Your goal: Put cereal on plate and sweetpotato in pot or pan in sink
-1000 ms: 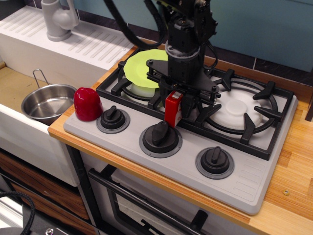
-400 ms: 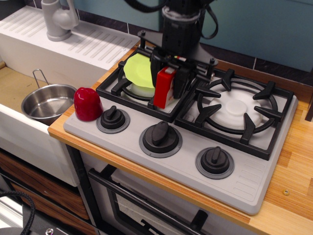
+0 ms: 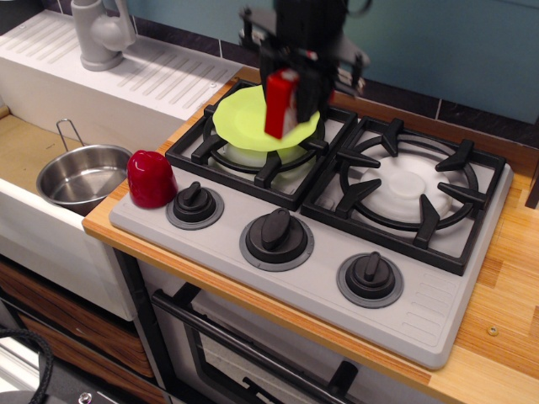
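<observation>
Claw clamped on cereal, held upright just above plate — light, stiff card, probably slick; best pinched across flat faces. Sweetpotato on stove's left corner — smooth, rounded.

stove grates | three knobs | wooden counter

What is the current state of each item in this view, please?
gripper: shut on the cereal, raised
cereal: held upright over the plate, not released
plate: on the left burner, nothing on it
sweetpotato: on the stove's left corner
pot: in the sink, empty
</observation>
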You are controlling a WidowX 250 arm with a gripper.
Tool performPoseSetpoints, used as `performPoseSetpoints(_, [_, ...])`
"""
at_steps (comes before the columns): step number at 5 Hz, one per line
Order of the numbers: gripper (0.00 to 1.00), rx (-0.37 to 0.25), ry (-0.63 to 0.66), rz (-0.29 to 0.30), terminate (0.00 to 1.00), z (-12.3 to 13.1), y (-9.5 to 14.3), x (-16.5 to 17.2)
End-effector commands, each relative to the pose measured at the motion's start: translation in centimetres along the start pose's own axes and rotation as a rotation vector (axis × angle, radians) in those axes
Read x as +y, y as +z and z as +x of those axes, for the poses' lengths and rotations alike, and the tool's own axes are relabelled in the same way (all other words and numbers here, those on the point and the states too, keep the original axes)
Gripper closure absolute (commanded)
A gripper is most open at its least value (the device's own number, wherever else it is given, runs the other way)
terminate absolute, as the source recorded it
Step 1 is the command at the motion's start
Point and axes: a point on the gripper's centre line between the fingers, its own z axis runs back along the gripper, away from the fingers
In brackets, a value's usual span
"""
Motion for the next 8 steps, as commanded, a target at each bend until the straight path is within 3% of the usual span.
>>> performPoseSetpoints(1, [1.0,-0.066,-0.078,-0.001,0.0,4.8,1.0,3.7])
performPoseSetpoints(3, [1.0,-0.05,-0.066,-0.017,0.0,5.6,-0.8,6.0])
performPoseSetpoints(5, [1.0,-0.038,-0.015,-0.025,0.0,3.7,-2.5,5.8])
performPoseSetpoints(6, [0.0,-0.04,0.014,-0.009,0.0,3.2,-3.0,4.9])
performPoseSetpoints(8, [0.0,-0.012,0.034,-0.005,0.0,2.8,-1.7,3.8])
